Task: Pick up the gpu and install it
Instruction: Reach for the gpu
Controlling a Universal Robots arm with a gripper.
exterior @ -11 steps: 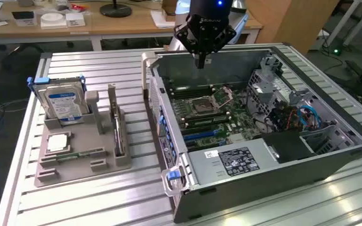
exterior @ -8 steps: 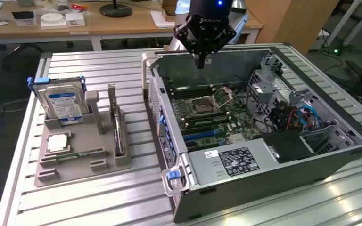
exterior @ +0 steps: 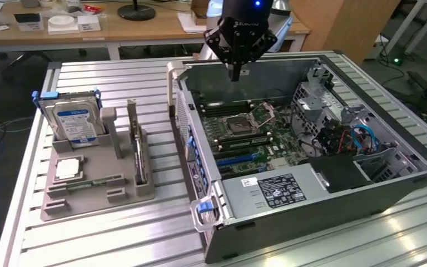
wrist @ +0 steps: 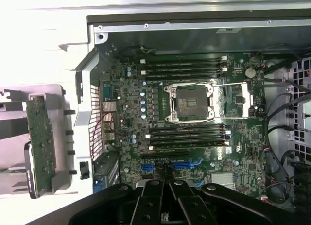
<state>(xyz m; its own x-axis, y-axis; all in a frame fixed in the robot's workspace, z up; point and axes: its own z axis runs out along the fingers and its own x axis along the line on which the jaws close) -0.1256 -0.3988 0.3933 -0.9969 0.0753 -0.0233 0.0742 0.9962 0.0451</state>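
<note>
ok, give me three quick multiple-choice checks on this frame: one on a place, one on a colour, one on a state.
1. Where is the gpu?
A) standing in the grey holder beside the case
B) flat on the table
C) seated on the motherboard

2. The label on the hard drive is:
A) red
B) blue
C) yellow

3. The gripper is:
A) shut on the gpu
B) wide open
C) shut, holding nothing

Answers:
1 A: the card stands on edge in a slot of the holder, on the exterior view's left of the case.
2 B: the drive's face carries a blue label.
3 C: it hangs closed above the open case with nothing in it, and the gpu sits apart in the holder.
</note>
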